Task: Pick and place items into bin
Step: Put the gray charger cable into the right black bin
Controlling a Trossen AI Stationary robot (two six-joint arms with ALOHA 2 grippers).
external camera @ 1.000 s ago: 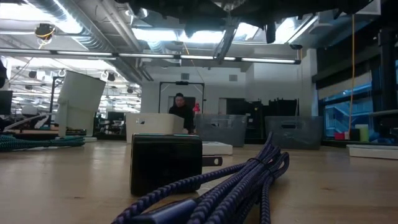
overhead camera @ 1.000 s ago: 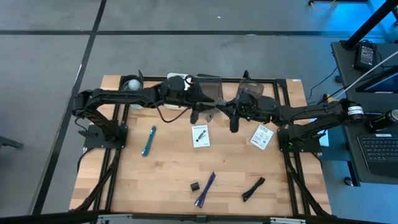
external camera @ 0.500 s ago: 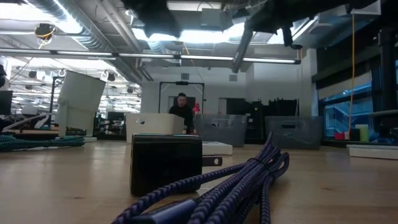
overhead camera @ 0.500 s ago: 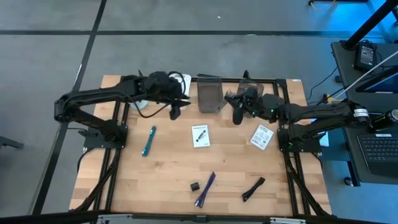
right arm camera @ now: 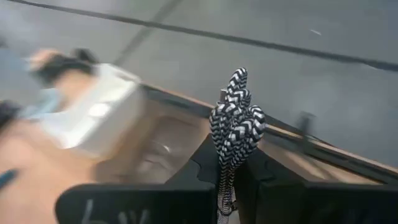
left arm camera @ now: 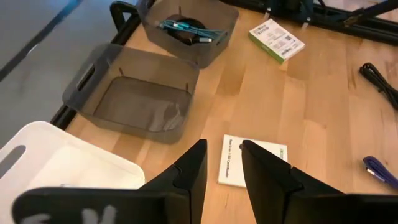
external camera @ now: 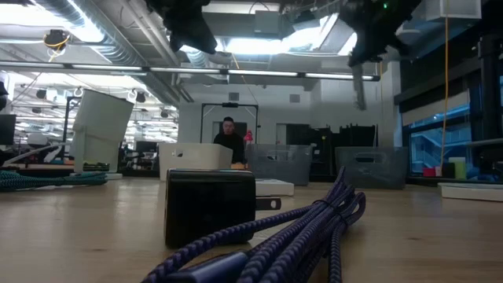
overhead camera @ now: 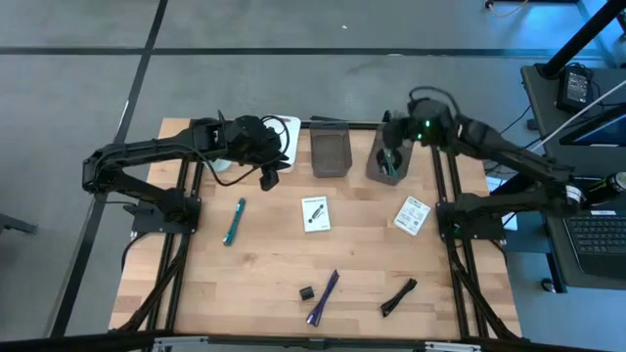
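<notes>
The right gripper (right arm camera: 229, 163) pinches a braided cable (right arm camera: 233, 121) above the dark bin (overhead camera: 388, 156) at the bench's far edge; release comes next. The left gripper (left arm camera: 222, 163) waits nearby, slightly parted, empty

The right wrist view is heavily blurred: behind the sharp black-and-white braided cable (right arm camera: 235, 118), pinched between dark fingers (right arm camera: 205, 163), the bins and table are only smears.

In the low view, a black block (external camera: 210, 207) and a purple braided cable (external camera: 306, 228) fill the foreground and hide part of the table behind them; the cable runs off the bottom edge. Both arms are cut off by the top edge.

In the left wrist view, a white bin (left arm camera: 68, 171) at lower left and a purple cable (left arm camera: 382, 171) at right are cropped by the edges.

In the high view, a small dark item (overhead camera: 306, 292) near the bottom centre is too small to identify.
</notes>
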